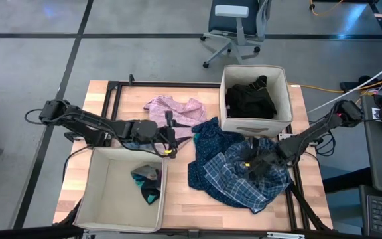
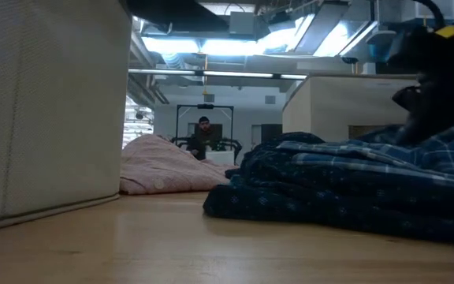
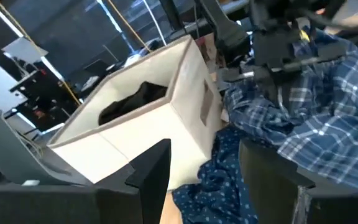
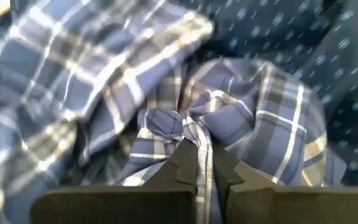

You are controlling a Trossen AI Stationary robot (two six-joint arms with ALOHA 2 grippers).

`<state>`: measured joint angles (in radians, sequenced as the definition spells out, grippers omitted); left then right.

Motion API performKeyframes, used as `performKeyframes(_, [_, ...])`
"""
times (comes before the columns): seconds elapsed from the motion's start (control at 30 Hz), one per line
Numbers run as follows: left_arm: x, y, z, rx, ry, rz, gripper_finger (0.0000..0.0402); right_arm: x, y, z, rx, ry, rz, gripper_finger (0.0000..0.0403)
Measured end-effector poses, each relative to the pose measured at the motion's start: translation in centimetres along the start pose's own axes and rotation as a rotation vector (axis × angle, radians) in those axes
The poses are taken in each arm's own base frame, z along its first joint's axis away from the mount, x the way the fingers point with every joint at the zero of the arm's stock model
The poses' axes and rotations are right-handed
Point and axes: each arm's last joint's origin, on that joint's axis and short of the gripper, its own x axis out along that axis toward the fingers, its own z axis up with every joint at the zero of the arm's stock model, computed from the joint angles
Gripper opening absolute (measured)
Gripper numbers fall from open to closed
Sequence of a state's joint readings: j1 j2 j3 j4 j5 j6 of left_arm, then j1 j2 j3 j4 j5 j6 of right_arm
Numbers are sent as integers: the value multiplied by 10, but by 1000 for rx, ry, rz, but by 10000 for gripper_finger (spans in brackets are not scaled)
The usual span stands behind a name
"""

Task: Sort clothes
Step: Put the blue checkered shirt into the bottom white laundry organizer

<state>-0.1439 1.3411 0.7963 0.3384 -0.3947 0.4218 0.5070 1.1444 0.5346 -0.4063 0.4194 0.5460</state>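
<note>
A blue-white plaid shirt (image 1: 241, 178) lies crumpled on the table at the near right, partly over a dark blue dotted garment (image 1: 207, 141). My right gripper (image 1: 254, 162) is down on the plaid shirt and shut on it. A pink patterned top (image 1: 174, 108) lies at the far middle. My left gripper (image 1: 169, 138) hangs open beside the pink top's near edge, holding nothing; in its wrist view its gap (image 3: 207, 186) faces the bin of black pieces (image 3: 132, 99). My right gripper pinches a bunched-up fold of the plaid shirt (image 4: 194, 134) between its two fingertips (image 4: 180, 163). It comes slanting down from the table's right side. The cloth puckers toward the fingers, and the rest of the shirt lies on the table.
A beige bin (image 1: 254, 119) at the far right holds black pieces (image 1: 251, 99). Another beige bin (image 1: 105, 199) at the near left holds teal and dark socks (image 1: 146, 182). In the low view a person (image 2: 204, 136) sits far behind the table. Bare wood shows at the near middle.
</note>
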Motion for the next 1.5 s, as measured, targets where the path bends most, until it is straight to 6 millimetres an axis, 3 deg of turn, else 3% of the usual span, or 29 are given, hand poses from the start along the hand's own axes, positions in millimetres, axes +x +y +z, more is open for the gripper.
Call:
performKeyframes(0.23, [2,3,-9,14,49,-58,180,-6,-8,20,35,-66,-9,6])
performKeyframes(0.47, [3,3,-8,1,40,-66,180,-27,-2,53,-80,-201,-58,5])
performKeyframes(0.73, [3,2,-3,-110,-36,-155,180,-45,7,92,-215,-513,-112,4])
performKeyframes(0.9, [4,0,1,-209,-91,-207,180,-37,13,95,-252,-521,-105,6])
performKeyframes(1.07, [7,-10,0,-275,-89,-234,180,-16,19,89,-238,-433,-113,13])
performKeyframes(1.17, [9,-17,-1,-323,-76,-252,180,-2,22,82,-195,-365,-112,35])
performKeyframes(1.3, [13,-27,-5,-365,-42,-272,180,4,27,79,-200,-311,-5,99])
performKeyframes(1.5, [13,-41,-11,-405,30,-313,180,-32,25,92,-73,32,109,227])
